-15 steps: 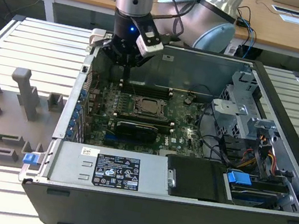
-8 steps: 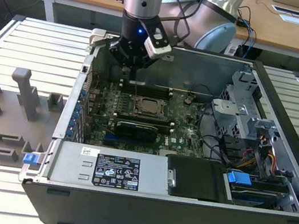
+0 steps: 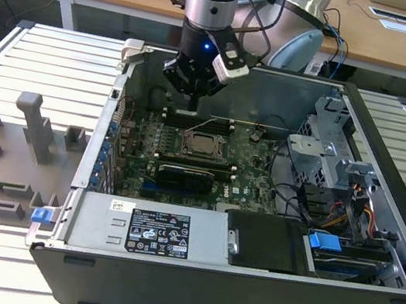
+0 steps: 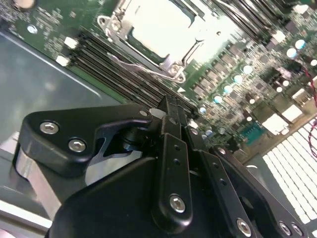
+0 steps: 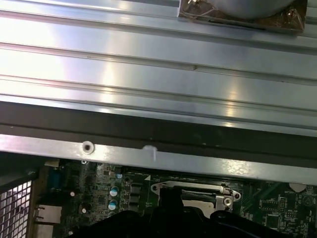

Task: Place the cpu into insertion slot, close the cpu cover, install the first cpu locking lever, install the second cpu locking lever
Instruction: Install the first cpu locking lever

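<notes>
Finds the gripper (image 3: 193,105) above the memory slots (image 4: 109,67), just beyond the socket (image 3: 202,146) in the exterior view, jaws pinched together on nothing. Records the chip (image 4: 161,27) lying flat inside the socket, cover (image 4: 166,60) apparently down around it.

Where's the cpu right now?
In the exterior view the cpu lies in the insertion slot at the middle of the green motherboard, close to the gripper.

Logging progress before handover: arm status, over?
Gripper above motherboard, just off the insertion slot, jaws shut, empty. Cpu seated in slot. Nothing blocking the socket.
</notes>
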`<state>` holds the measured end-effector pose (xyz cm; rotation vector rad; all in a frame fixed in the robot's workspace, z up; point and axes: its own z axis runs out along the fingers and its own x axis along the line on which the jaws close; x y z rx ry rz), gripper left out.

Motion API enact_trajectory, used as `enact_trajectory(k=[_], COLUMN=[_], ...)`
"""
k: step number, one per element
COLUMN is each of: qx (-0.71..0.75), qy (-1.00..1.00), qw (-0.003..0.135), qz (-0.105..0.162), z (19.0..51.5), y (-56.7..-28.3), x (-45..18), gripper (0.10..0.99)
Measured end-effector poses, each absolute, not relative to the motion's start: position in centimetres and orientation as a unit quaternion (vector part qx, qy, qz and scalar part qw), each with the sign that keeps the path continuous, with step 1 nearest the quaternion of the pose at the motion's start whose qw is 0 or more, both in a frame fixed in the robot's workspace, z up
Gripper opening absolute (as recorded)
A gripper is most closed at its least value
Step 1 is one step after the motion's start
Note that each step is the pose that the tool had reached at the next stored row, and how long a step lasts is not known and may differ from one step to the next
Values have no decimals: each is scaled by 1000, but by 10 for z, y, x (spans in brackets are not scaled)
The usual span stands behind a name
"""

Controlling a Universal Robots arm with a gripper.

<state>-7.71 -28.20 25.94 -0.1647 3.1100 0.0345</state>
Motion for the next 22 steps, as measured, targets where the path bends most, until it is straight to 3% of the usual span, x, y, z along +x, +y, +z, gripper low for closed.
enact_trajectory(k=[9,16,22], qx=[-10,-2,0], qy=[1000,999,999], qw=[13,13,13], qz=[13,36,36], z=[251,250,248], y=[-284,-292,-293], x=[-74,-75,-75], gripper=[106,106,106])
